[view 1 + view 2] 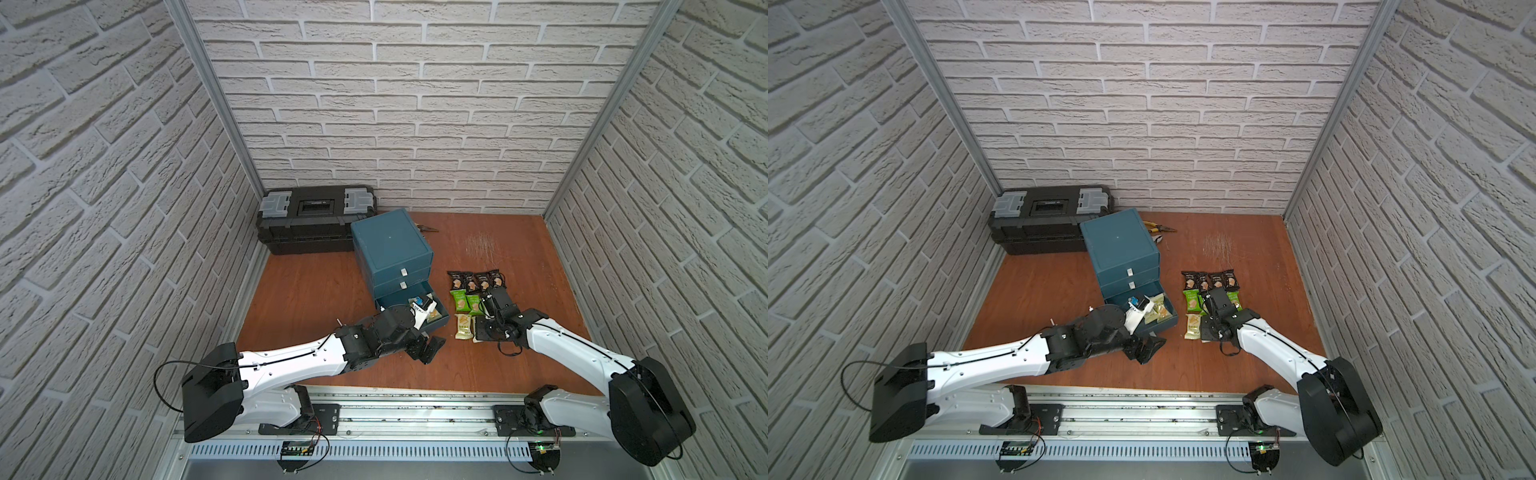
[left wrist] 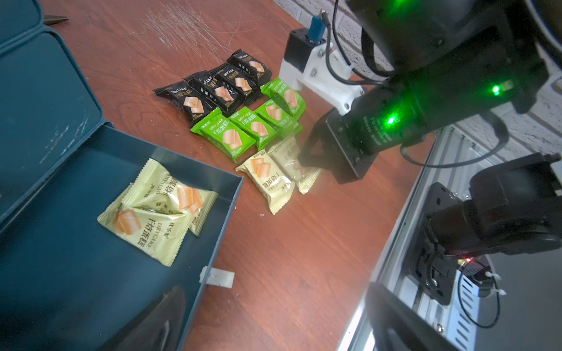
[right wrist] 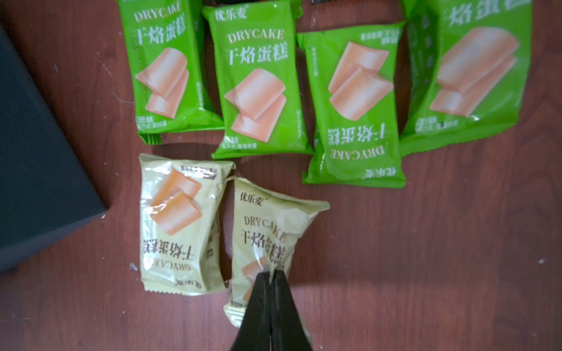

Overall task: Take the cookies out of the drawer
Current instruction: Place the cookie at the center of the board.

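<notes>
The blue cabinet's bottom drawer stands pulled out, and a small heap of cream cookies lies inside it. To its right on the table are a row of black packets, a row of green packets and two cream ones. My right gripper is shut on the wrapper of the right cream packet, low over the table beside the other cream packet. My left gripper is open and empty, with one finger over the drawer's front corner and the other over the table.
The blue cabinet stands mid-table with its two upper drawers shut. A black toolbox sits behind it at the back left. Pliers lie behind the cabinet. Brick walls close three sides, and a metal rail runs along the front.
</notes>
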{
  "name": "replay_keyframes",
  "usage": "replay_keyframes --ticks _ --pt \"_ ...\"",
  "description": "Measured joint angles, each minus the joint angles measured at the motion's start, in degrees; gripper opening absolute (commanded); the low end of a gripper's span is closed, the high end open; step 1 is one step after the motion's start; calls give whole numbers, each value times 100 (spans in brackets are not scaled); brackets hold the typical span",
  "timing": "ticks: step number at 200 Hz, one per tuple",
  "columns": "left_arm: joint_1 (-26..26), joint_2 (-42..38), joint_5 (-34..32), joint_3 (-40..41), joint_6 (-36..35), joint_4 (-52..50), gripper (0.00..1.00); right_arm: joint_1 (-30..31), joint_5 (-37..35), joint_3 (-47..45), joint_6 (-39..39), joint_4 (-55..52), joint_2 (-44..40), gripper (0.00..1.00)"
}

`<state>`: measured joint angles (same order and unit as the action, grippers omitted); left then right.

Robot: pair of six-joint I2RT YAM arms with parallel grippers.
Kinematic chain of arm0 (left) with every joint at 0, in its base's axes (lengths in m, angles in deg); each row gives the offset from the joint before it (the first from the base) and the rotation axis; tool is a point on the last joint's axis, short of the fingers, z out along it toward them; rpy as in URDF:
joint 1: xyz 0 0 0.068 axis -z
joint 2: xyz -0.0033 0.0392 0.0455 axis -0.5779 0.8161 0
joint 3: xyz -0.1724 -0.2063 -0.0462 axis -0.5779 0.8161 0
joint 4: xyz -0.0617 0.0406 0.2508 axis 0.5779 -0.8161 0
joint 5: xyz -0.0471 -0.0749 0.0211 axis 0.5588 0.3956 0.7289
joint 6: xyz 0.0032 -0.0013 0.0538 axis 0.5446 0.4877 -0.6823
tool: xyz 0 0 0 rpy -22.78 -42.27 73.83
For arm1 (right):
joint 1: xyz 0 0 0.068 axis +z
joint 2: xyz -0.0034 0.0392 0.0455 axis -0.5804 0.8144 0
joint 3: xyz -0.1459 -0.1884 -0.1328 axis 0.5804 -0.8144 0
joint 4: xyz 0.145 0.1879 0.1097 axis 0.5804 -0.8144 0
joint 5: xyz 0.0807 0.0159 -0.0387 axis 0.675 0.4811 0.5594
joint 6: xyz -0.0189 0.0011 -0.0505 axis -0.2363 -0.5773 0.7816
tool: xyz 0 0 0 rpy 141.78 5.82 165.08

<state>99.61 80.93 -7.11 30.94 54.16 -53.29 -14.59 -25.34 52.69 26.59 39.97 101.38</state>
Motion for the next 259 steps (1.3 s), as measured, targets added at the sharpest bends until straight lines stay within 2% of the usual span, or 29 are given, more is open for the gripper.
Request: replay_keyframes --ticks 19,54,102,128,135,152,171,215,259 --pt "0 -13 -15 4 -4 0 98 -28 48 81 17 -4 133 11" --pt "0 -20 -50 4 -20 -28 99 -39 20 151 7 -85 234 24" --pt "-92 -389 -256 81 -57 -199 99 -44 -42 258 -4 -396 -28 34" --pt "-444 -691 -306 131 -68 -387 98 -42 -44 568 -2 -669 -400 38" --pt "-577 -774 -302 166 -68 -442 98 -44 -39 660 -2 -750 -525 49" --pt "-973 -984 -271 284 -66 -555 99 -42 -11 879 4 -951 -820 57" --pt "-1414 -1198 -179 439 -59 -660 99 13 101 1137 33 -1137 -1117 62" --pt "-2109 -1445 -20 730 -42 -793 98 643 330 1473 28 -1010 -1338 62" --pt "-2568 -1698 160 1152 68 -785 99 1742 227 2039 57 -651 -48 56"
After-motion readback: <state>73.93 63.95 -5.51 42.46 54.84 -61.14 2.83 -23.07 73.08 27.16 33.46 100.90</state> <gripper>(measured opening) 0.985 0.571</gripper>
